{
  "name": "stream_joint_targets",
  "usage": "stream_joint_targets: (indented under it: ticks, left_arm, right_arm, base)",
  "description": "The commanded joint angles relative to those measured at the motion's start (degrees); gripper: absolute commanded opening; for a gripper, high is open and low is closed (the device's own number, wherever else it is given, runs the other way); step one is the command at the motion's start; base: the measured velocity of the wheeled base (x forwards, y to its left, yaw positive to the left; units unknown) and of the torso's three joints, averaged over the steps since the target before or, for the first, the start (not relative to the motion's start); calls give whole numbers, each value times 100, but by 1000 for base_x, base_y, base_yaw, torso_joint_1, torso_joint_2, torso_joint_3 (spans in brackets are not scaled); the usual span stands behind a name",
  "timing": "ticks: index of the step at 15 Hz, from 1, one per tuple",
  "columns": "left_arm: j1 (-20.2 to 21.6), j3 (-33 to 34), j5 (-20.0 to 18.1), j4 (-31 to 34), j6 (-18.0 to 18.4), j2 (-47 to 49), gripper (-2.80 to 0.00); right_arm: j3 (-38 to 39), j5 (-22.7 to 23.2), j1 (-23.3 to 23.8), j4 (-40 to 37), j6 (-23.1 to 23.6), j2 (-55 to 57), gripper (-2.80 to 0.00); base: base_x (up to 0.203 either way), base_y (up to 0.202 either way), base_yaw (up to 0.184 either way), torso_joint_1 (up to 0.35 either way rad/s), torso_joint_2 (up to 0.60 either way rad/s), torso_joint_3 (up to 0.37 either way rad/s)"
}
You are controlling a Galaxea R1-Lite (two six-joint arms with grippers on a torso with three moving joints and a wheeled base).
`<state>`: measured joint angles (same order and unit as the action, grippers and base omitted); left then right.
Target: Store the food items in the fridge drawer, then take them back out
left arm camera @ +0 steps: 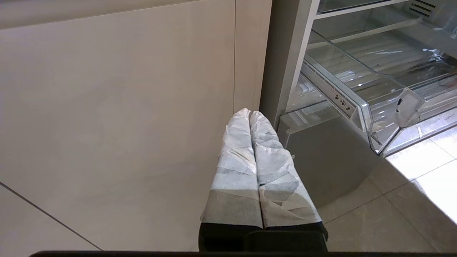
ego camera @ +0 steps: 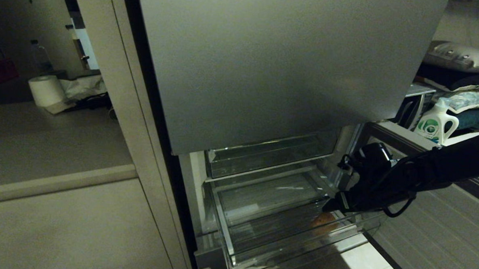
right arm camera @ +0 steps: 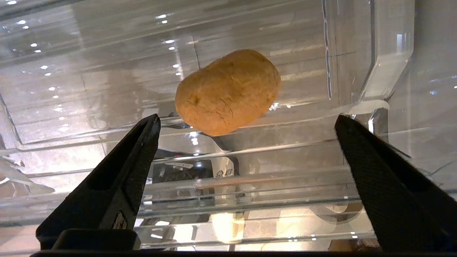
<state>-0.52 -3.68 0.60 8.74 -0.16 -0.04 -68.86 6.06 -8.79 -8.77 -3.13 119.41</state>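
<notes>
So we had the right gripper [right arm camera: 246,121] with fingers wide apart and empty, hovering over the fridge drawer [ego camera: 234,247]. The potato-looking food item [right arm camera: 227,92] lay on its floor, toward 12 o'clock from the fingertips, long axis running 2-to-8. Our left gripper [left arm camera: 250,116] sat pressed together, way off.

A round orange-brown food item [right arm camera: 227,92] lies on its side on the ribbed floor of the pulled-out clear fridge drawer [ego camera: 235,239], toward its 3 o'clock end.
</notes>
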Motion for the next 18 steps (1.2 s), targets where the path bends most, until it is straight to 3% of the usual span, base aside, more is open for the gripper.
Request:
stream_joint_targets:
  ticks: [1, 18]
  left_arm:
    - [0, -1, 2, 5, -2, 4, -280]
    - [0, -1, 2, 5, -2, 4, -280]
  right_arm:
    - [103, 9, -1, 135, 5, -14, 0]
    - [-240, -73, -347, 640, 67, 710, 0]
  base:
    - [0, 0, 0, 0, 0, 0]
    - [0, 0, 0, 0, 0, 0]
